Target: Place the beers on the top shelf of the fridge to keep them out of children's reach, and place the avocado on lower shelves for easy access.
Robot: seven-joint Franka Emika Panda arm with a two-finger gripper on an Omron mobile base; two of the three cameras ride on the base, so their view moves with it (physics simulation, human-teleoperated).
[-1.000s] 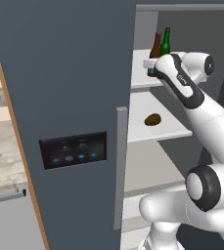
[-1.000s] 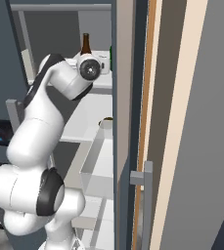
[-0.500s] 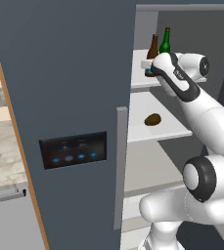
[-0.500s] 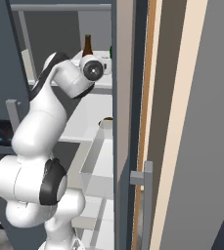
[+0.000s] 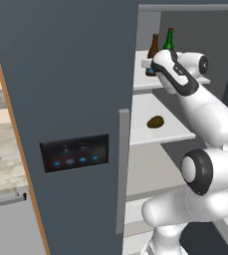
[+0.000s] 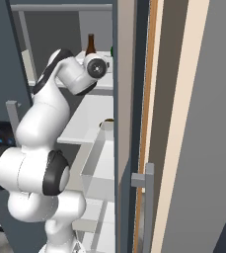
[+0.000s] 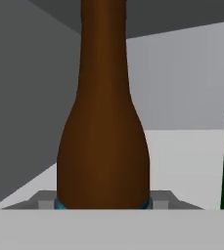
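Compared with the picture a second earlier, the arm's forearm had swung a little higher and to the left in the left base view, while the brown bottle point(image 5: 153, 56) stood in the same place on the top shelf point(image 5: 144, 84). Gripper point(image 7: 102, 202) sat at the base of that bottle: in the hand view the brown body rose straight up from between the two grey finger pads point(image 7: 45, 204), its blue-teal label just showing at the bottom edge. Jaws were closed in on the brown bottle, so the grip had not been let go, though the bottle already looked to be resting upright on the shelf. Green bottle point(image 5: 170, 40) stood just beside it, toward the upper right of the left base view and at the right edge of the hand view. Avocado point(image 5: 156, 121) lay on the lower shelf point(image 5: 170, 133), one level down, near the middle of the frame. Fridge point(image 5: 70, 89) door stood open. Judged from this: both beers up, avocado down; what remained was to release the brown bottle and withdraw the arm.
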